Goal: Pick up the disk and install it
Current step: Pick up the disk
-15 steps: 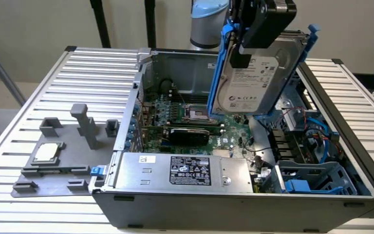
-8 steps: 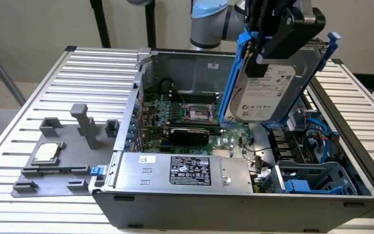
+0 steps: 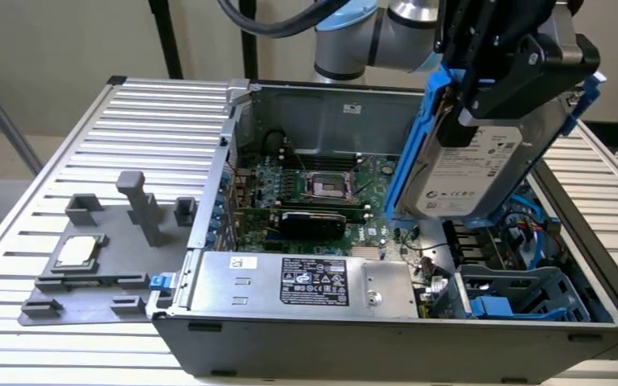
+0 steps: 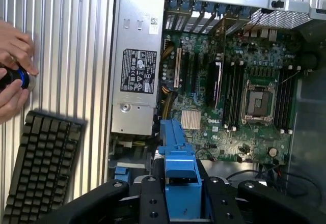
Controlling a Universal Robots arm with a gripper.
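Jaws tight on the disk (image 3: 481, 173) above the case (image 3: 395, 347)

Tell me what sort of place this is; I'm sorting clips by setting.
Likely a robotics lab test bench: a slatted metal table, an open computer case on it, and a robot arm holding the disk over the case.

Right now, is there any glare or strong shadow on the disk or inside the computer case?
Exterior view: soft, even light; the disk shows no glare on its label, though inside the computer case lies mild shadow. Wrist view: the power supply is brightly lit, the gripper body dark.
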